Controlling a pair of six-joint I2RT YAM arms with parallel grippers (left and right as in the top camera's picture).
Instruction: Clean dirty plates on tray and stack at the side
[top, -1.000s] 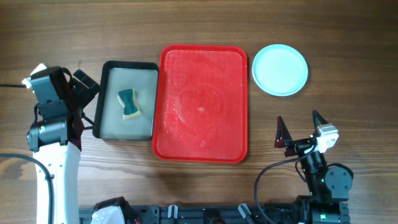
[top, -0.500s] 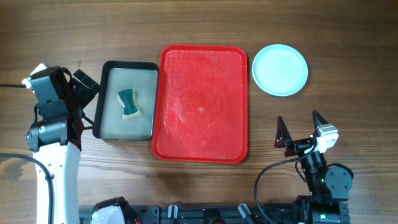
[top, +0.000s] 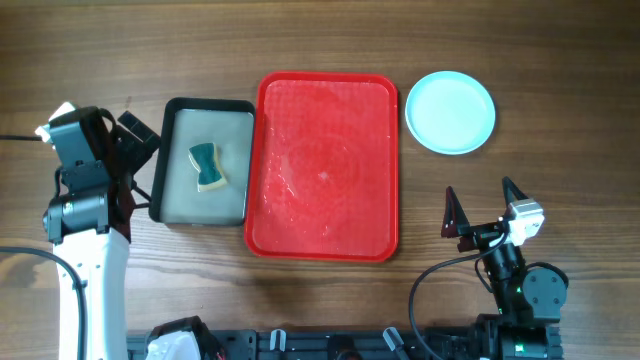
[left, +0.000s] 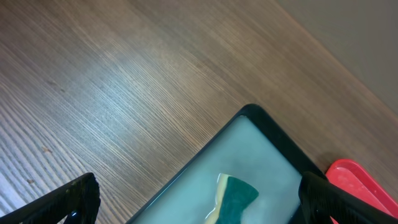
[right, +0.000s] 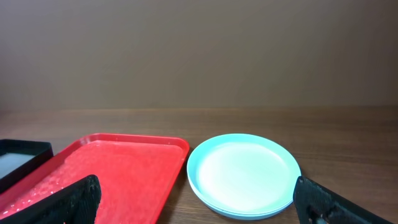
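No movement in last second until just now. Tray bare, plates stacked just right of it. Left gripper setting off, right gripper parked, jaws wide, empty. Task looks not yet started.

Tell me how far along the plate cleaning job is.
Looks not yet started. The red tray holds no plates, and the plates sit stacked on the table to its right, aqua one on top. Nothing is in hand: left end effector and right end effector are open and empty, the sponge lies in the grey tray. No step is visibly done.
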